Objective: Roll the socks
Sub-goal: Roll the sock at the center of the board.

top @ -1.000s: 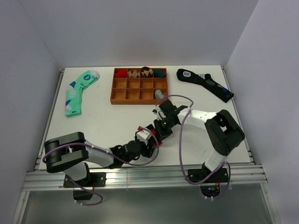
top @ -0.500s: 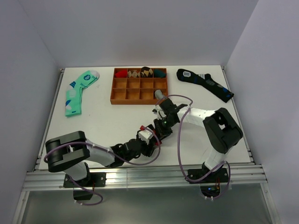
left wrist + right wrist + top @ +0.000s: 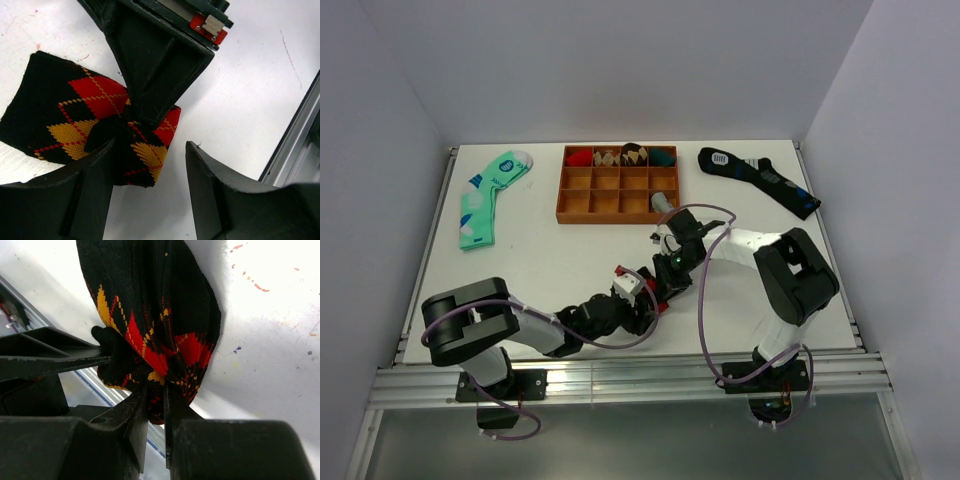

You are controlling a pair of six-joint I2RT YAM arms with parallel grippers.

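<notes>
The black argyle sock point(image 3: 75, 112), with red and orange diamonds, lies bunched on the white table near its front edge. My right gripper point(image 3: 155, 402) is shut on a fold of it, and the fabric balloons out beyond the fingers point(image 3: 150, 300). In the left wrist view those right fingers point(image 3: 150, 85) come down onto the sock's middle. My left gripper point(image 3: 150, 150) is open. Its left finger point(image 3: 92, 185) lies against the sock's edge, and its right finger point(image 3: 215, 190) stands apart over bare table. From above, both grippers point(image 3: 642, 302) point(image 3: 660, 290) meet and hide most of the sock.
A wooden tray point(image 3: 620, 207) with rolled socks in its back row stands at the back centre. A mint green sock point(image 3: 485, 195) lies at the back left and a dark navy sock point(image 3: 760, 175) at the back right. The metal front rail point(image 3: 300, 135) runs close by.
The left gripper has shifted slightly; the right gripper and the pinched sock have stayed in place. The left jaws narrowed a touch.
</notes>
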